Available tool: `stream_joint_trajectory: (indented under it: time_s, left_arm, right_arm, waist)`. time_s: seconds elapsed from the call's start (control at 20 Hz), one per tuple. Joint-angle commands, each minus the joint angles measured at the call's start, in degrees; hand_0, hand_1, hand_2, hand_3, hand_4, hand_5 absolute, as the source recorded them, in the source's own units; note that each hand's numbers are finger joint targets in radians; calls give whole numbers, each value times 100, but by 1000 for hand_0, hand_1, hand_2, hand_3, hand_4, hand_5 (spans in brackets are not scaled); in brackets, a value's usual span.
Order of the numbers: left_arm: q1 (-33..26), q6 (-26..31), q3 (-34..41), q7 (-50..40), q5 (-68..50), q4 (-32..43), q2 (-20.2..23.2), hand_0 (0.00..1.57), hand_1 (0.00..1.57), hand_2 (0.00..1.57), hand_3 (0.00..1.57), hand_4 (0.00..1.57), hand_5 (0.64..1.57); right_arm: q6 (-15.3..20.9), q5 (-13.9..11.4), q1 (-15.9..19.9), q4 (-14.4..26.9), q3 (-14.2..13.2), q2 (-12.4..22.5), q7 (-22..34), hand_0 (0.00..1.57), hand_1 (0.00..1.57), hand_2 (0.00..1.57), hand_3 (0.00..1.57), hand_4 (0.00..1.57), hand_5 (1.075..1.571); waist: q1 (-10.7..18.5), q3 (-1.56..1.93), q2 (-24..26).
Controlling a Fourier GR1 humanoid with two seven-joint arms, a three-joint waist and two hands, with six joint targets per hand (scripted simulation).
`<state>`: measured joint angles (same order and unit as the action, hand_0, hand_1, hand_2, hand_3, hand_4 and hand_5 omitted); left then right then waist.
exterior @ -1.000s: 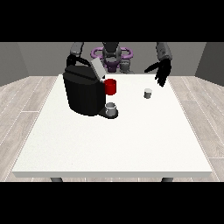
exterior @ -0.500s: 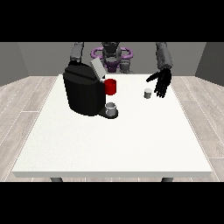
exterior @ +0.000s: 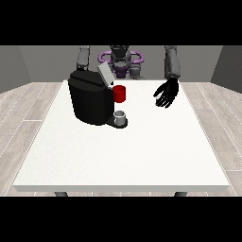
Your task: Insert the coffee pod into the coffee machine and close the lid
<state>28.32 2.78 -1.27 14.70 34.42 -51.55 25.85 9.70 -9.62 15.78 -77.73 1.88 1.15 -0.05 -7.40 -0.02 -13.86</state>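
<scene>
A black coffee machine stands on the white table at the left of centre. Its grey lid is tilted up, open. A red part sticks out at the machine's front, above a small grey cup on the base. The hand at the view's right hangs low over the table right of the machine, fingers spread and pointing down. No coffee pod shows; the spot where it stood is covered by that hand. The arm at the view's left runs down behind the machine, and its hand is hidden.
The robot's torso with a purple ring stands behind the table's far edge. The table's front half stretches bare towards the camera. Wooden floor surrounds the table.
The hand at the view's right came down and inward from beside the shoulder to the small grey pod, which it now covers. The machine stayed put; the other arm moved down behind it.
</scene>
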Motion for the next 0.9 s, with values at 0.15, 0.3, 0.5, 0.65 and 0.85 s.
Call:
stream_joint_trajectory:
  time_s: [0.15, 0.3, 0.5, 0.65, 0.85]
  left_arm:
    - [30, -365, -471, -64, 916, 390, -29, 817, 817, 956, 799, 368, 1571]
    - [227, -245, -528, -12, 1150, 667, 165, 872, 872, 1024, 880, 339, 1571]
    - [292, -151, -454, 242, 1307, 1218, 325, 748, 748, 941, 809, 373, 1571]
    - [508, 36, -522, 130, 1490, 1184, 108, 760, 760, 978, 856, 400, 1571]
    - [484, 22, -458, 306, 1488, 1406, -8, 1036, 1036, 1121, 1006, 395, 1571]
  right_arm:
    - [-213, 154, -87, 258, -6, -44, -295, 0, 0, 0, 0, 0, 1571]
    - [-84, 143, 80, 341, -73, 0, -195, 0, 0, 0, 0, 0, 1571]
    - [-116, 135, 74, 151, -30, 11, -129, 0, 0, 0, 0, 0, 1571]
    - [-17, 212, -42, 645, -201, -7, -354, 0, 0, 0, 0, 0, 1571]
    - [190, -259, -202, 486, 33, 100, 98, 0, 0, 0, 0, 0, 1571]
  waist:
    - [-98, 2, 143]
    - [-146, 2, -36]
    - [-233, -1, -25]
    - [-61, 1, 228]
    - [-86, 0, 473]
